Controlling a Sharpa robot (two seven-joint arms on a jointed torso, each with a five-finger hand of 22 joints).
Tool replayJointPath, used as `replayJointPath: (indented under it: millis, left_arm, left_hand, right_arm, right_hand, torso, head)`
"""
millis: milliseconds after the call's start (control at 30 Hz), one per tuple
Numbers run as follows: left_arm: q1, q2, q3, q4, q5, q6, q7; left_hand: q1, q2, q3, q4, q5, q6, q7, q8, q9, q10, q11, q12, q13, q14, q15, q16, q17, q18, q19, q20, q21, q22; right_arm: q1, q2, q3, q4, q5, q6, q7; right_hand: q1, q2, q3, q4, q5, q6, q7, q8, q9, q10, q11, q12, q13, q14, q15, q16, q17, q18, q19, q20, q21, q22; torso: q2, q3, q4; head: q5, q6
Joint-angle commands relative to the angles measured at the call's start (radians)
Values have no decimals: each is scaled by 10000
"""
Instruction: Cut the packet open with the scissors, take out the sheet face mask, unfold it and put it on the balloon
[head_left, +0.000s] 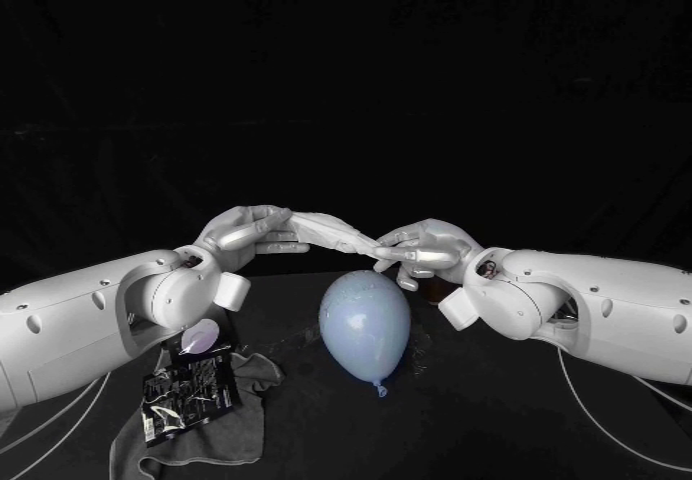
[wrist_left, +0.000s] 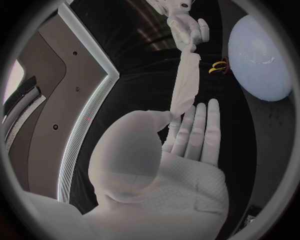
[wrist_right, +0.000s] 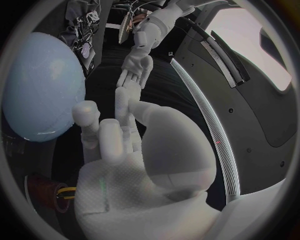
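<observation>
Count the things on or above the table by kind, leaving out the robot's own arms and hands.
balloon: 1
sheet mask: 1
packet: 1
scissors: 1
grey cloth: 1
pale round piece by the packet: 1
brown cup: 1
Total: 7

Middle of the table (head_left: 476, 420), balloon (head_left: 365, 325), knot end nearest the robot. Above its far end, sheet mask (head_left: 335, 232) stretched between left hand (head_left: 248, 235) and right hand (head_left: 418, 248). Beside the balloon, under the right hand, scissors (wrist_left: 217, 66). Front left, packet (head_left: 191, 393) on a cloth (head_left: 216, 430), below the left arm, apart from the balloon
</observation>
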Motion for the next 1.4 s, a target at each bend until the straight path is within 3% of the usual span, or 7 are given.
replayJointPath:
  millis: [33,367,600,667,833,1133,1400]
  left_arm:
    - [-2,-16,26,-86,-49,-396,-167]
    - [-32,42,14,-28,-78,-10,-492]
    - [-37,106,2,14,38,555,-632]
    - [-38,122,-2,28,146,701,-674]
    - [-40,152,-17,53,362,1016,-781]
    - [-43,199,-30,14,448,1290,-976]
    - [-58,228,-35,-70,457,1359,-1135]
  left_hand:
    - [-18,-80,131,-191,34,99,637,-74,-50,29,31,-36,-10,16,-11,4,-4,154,143,-3,77,21]
    - [-106,-275,-118,-165,33,180,665,-337,-292,-93,61,-68,-20,38,-8,16,3,136,233,-28,116,-4]
    - [-62,-423,-554,-299,31,275,745,-874,-767,-392,122,-50,-10,180,-8,99,49,136,287,-36,125,-18]
    - [-120,-491,-750,-271,30,266,766,-1247,-1072,-345,115,-1,6,265,-20,149,80,137,262,-35,101,-27]
    - [-475,-799,-1263,90,33,320,678,-2209,-1894,612,-65,325,49,447,-126,252,152,140,87,-12,-22,-41]
    - [-590,-1329,-1806,198,34,460,764,-2633,-2306,684,-19,150,4,519,-116,292,194,144,-26,37,-73,-34]
    - [-23,-1893,-2229,-311,37,603,754,-2845,-2571,846,-48,93,24,662,-158,386,277,150,-41,37,-55,-23]
  right_arm:
    - [21,-42,-4,12,-179,207,-64]
    - [176,108,3,-42,-189,207,-58]
    - [425,320,6,-220,-190,150,-38]
    - [492,392,8,-284,-189,137,-29]
    - [641,534,13,-411,-186,103,-6]
    - [790,635,26,-586,-174,9,58]
    - [833,645,46,-722,-104,-93,141]
  right_hand:
    - [18,95,150,-85,60,26,-29,143,531,66,-13,10,11,72,-10,54,8,128,45,-4,32,454]
    - [-12,94,180,-112,60,20,-28,155,541,66,-13,13,22,69,-10,51,-4,132,34,-5,13,451]
    - [-18,94,186,-117,60,18,-28,158,543,66,-12,14,24,70,-10,52,-2,132,36,-6,16,452]
    - [-23,94,192,-121,61,17,-28,160,544,65,-12,14,26,71,-11,52,0,131,37,-6,19,453]
    - [-23,94,192,-121,61,17,-28,160,544,65,-12,14,26,71,-11,52,0,131,37,-6,19,453]
    - [-40,99,211,-133,61,11,-26,165,549,64,-11,15,32,65,-10,47,-17,129,43,-7,28,458]
    - [-55,101,223,-141,61,6,-24,170,553,62,-10,16,37,64,-10,46,-20,129,42,-7,26,458]
  torso:
    - [1,3,1]
    - [6,1,3]
    - [-4,-1,4]
    - [-2,-1,8]
    - [3,-4,7]
    - [3,2,3]
    - [12,6,-5]
  head:
    - [38,13]
    - [38,23]
    - [32,45]
    - [31,59]
    - [48,81]
    - [35,86]
    - [21,91]
